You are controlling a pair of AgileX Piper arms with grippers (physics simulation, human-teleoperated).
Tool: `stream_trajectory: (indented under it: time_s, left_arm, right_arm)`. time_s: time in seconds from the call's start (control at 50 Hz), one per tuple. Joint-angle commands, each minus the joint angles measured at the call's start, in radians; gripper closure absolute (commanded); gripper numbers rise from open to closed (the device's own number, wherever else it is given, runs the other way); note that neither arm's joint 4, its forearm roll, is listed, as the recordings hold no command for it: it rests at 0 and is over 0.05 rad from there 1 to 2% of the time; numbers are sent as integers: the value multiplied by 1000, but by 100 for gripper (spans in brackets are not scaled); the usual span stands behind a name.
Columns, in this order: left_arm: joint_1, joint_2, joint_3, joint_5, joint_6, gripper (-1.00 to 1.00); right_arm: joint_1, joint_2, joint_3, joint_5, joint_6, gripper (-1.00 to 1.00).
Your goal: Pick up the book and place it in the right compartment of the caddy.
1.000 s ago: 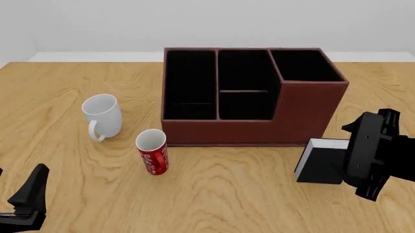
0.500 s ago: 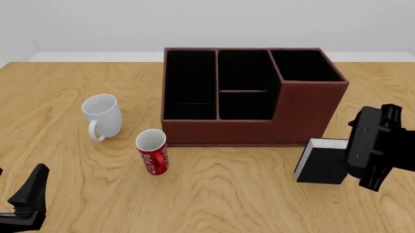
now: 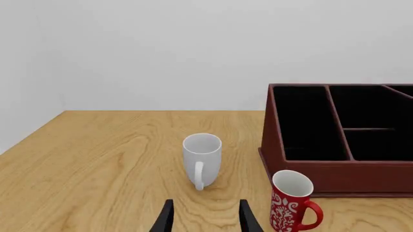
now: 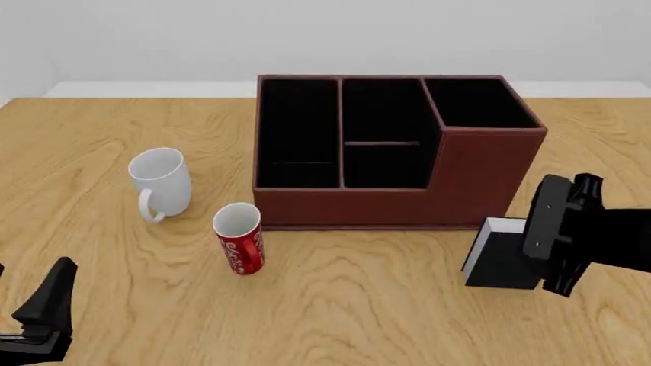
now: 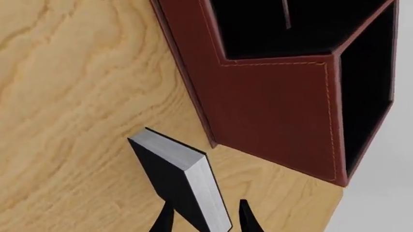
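Over the last second the right gripper (image 5: 201, 223) has moved in on the book (image 4: 501, 258); its jaws now stand spread either side of the page edge, not yet pinching. The book stands on the bench (image 4: 386, 305), just beside the caddy (image 4: 407, 206) at its tall end. Left gripper (image 3: 204, 220): parked, jaws spread. Grasp appears imminent.

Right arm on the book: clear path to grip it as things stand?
Probably yes. In the right wrist view the book stands upright on the table, its lower end already between the right gripper's open fingers, nothing between them. The caddy stands close beside it but apart.
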Motion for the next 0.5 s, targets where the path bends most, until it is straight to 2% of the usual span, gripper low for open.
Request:
stream_trajectory:
  time_s: [0.02, 0.14, 0.5]
  left_arm:
    - [0, 0, 0, 0, 0, -100]
    - [0, 0, 0, 0, 0, -100]
    - [0, 0, 0, 0, 0, -100]
  right_arm:
    - [9, 91, 22, -79, 18, -100]
    - [8, 110, 34, -98, 18, -100]
    - [-7, 228, 2, -133, -26, -100]
